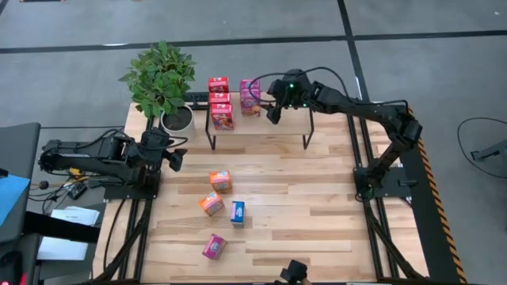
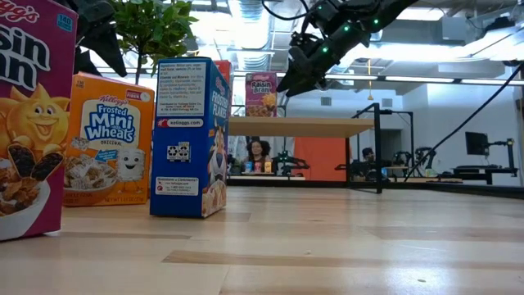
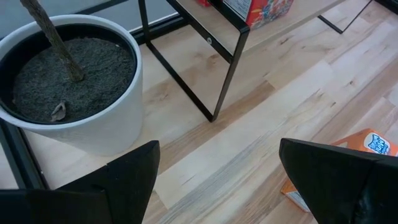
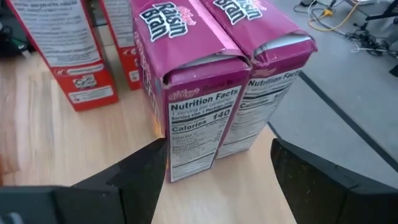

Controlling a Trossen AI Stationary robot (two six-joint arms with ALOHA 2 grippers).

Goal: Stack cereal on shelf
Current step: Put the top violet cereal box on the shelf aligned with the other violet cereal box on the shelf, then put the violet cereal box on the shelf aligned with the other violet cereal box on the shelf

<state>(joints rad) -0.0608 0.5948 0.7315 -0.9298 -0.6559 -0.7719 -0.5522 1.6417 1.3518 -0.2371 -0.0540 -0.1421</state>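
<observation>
Nearest the camera, four small cardboard cereal boxes lie loose on the light plank table [image 1: 317, 206]: a magenta box [image 1: 214, 246], a blue box [image 1: 238, 212] and two orange boxes [image 1: 211, 203], [image 1: 220, 181]. Beyond them, the left gripper [image 1: 176, 157] waits beside the white potted plant [image 1: 162, 83], fingers [image 3: 134, 171] spread wide and empty. Farthest, on the low light-wood shelf with black legs [image 1: 277, 123], red boxes [image 1: 219, 101] and two magenta Raisin Bran boxes [image 4: 214, 93] stand; the right gripper [image 1: 272, 111] hovers just beside these, fingers [image 4: 146, 171] apart, gripping nothing, so placement looks finished and the next move calls for fetching a loose box.
</observation>
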